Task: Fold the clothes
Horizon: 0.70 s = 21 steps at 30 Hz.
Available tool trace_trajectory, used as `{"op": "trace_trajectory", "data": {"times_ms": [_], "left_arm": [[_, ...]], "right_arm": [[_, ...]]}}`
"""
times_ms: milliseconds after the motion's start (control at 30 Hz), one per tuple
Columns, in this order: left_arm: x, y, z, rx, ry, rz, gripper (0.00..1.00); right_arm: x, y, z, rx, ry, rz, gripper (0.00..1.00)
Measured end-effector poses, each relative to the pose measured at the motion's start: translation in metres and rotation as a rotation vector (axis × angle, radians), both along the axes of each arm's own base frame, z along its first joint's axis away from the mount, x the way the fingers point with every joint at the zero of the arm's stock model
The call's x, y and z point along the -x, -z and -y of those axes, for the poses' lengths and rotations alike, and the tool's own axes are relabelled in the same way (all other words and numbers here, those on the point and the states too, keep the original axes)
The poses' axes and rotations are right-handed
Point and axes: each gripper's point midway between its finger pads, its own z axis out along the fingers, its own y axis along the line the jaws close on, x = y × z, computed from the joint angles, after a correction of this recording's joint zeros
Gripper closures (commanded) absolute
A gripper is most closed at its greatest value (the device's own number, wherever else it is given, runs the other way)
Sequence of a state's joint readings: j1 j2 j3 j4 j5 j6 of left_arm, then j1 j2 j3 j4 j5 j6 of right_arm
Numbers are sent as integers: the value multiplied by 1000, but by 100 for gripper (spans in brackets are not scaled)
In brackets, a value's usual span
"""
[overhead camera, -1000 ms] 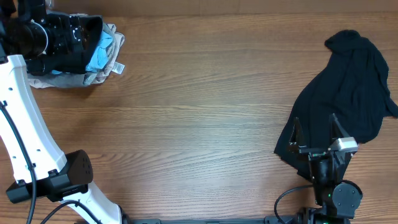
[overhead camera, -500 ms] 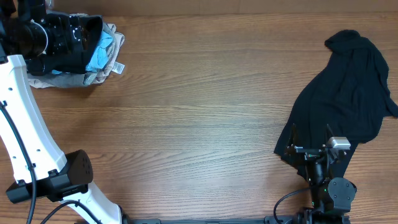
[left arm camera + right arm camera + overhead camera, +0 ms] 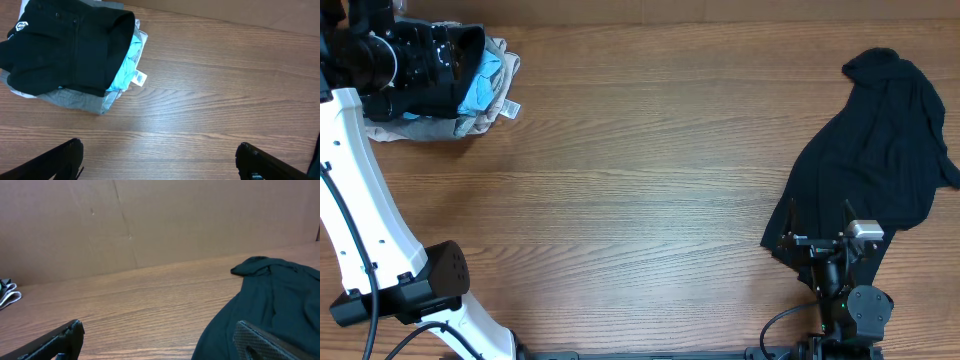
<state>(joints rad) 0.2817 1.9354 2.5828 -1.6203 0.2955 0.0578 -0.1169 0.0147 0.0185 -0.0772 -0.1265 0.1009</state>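
Note:
A loose black garment [image 3: 880, 160] lies crumpled at the table's right side; it also shows in the right wrist view [image 3: 270, 305]. My right gripper [image 3: 820, 222] is open and empty over its near left edge, and in the right wrist view [image 3: 157, 342] one finger hangs over the cloth. A folded black garment with a small white logo [image 3: 65, 50] lies on top of a clothes pile [image 3: 490, 85] at the far left. My left gripper [image 3: 160, 165] is open and empty, held high to the right of that pile.
The pile holds grey, white and light-blue cloth [image 3: 125, 75] with a white tag. The white left arm [image 3: 360, 190] stands along the left edge. A brown cardboard wall [image 3: 150, 225] backs the table. Bare wood [image 3: 640, 190] spans the middle.
My right gripper moved down slightly a second ago and has been still since. The garment and left arm have not moved.

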Motion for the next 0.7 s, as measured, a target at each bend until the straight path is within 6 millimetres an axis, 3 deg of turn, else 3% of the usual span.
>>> {"op": "trace_trajectory", "data": {"times_ms": [300, 400, 500, 633, 700], "left_arm": [[1, 0, -4, -4, -12, 0, 0], [15, -3, 0, -3, -12, -21, 0], [35, -23, 24, -22, 33, 17, 0], [70, -66, 81, -44, 176, 145, 0], [97, -89, 111, -48, 263, 222, 0]], "right_arm": [[0, 0, 0, 0, 0, -1, 0], [0, 0, 0, -1, 0, 0, 0], [0, 0, 0, 0, 0, 0, 0], [0, 0, 0, 0, 0, 0, 0], [0, 0, 0, 0, 0, 0, 0]]}}
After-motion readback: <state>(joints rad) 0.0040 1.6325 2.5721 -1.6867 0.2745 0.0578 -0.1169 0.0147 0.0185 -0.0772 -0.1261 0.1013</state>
